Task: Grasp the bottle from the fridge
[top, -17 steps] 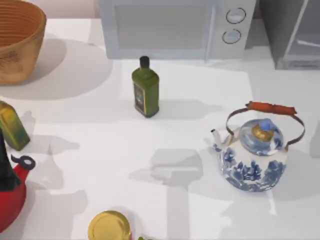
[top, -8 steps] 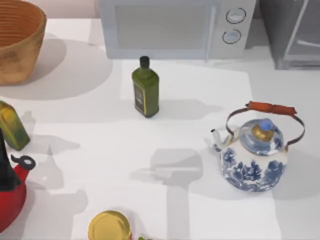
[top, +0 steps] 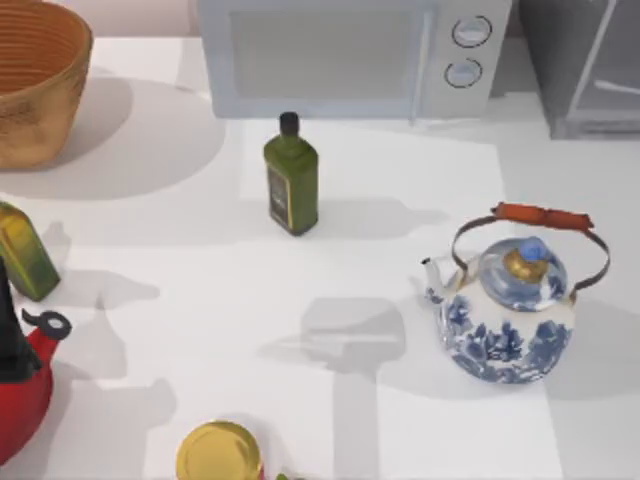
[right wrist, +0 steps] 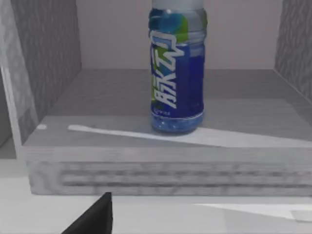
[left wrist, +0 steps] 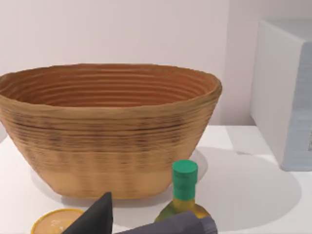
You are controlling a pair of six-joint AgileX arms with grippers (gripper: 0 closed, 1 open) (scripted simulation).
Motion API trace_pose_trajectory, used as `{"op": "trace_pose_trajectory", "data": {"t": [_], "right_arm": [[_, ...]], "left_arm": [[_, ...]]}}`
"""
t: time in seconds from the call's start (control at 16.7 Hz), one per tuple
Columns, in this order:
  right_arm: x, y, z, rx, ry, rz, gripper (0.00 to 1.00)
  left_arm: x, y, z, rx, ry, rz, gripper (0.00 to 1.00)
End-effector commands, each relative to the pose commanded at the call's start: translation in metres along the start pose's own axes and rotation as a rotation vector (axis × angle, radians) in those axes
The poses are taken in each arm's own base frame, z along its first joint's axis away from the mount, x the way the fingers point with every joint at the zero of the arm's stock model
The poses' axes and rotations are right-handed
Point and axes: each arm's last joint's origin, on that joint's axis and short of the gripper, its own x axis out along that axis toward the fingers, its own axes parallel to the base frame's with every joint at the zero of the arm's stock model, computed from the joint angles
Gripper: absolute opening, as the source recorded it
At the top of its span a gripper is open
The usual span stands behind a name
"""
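The bottle (right wrist: 176, 73) stands upright on the floor of the fridge (right wrist: 58, 141), near its open front. It is translucent with a blue label and white lettering, and its cap is cut off by the picture's edge. My right gripper (right wrist: 151, 230) is open in front of the fridge and level with its floor, a short way from the bottle; one dark fingertip (right wrist: 95, 217) shows. In the top view the fridge (top: 590, 70) stands at the back right corner. My left gripper (left wrist: 141, 226) is open and idle at the left side, facing a woven basket (left wrist: 109, 131).
A white microwave (top: 350, 55) stands at the back centre, with a dark green bottle (top: 291, 178) before it. A blue-and-white kettle (top: 508, 310) sits at the right, a red kettle (top: 20, 385) and a yellow-green bottle (top: 22, 250) at the left, and a yellow lid (top: 218, 452) in front.
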Motion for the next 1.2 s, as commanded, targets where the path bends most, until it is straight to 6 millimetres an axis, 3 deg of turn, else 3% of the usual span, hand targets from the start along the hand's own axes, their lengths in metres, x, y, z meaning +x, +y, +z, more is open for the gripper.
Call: {"op": "trace_pose_trajectory", "data": {"t": [0.18,0.3,0.42,0.6,0.84,1.02,1.2], "right_arm": [[0.01,-0.002,-0.002,-0.001,0.007,-0.001,1.0],[0.03,-0.006,-0.003,-0.009,0.006,-0.007,1.0],[0.06,-0.011,-0.001,-0.019,-0.008,-0.014,1.0],[0.121,-0.013,0.003,-0.028,-0.031,-0.013,1.0],[0.184,0.002,0.001,-0.02,-0.016,-0.012,1.0],[0.203,0.014,0.0,-0.016,0.0,-0.013,1.0],[0.204,0.014,0.0,-0.016,0.001,-0.013,1.0]], "left_arm": [[0.0,0.0,0.0,0.0,0.0,0.0,1.0],[0.0,0.0,0.0,0.0,0.0,0.0,1.0],[0.0,0.0,0.0,0.0,0.0,0.0,1.0],[0.0,0.0,0.0,0.0,0.0,0.0,1.0],[0.0,0.0,0.0,0.0,0.0,0.0,1.0],[0.0,0.0,0.0,0.0,0.0,0.0,1.0],[0.0,0.0,0.0,0.0,0.0,0.0,1.0]]}}
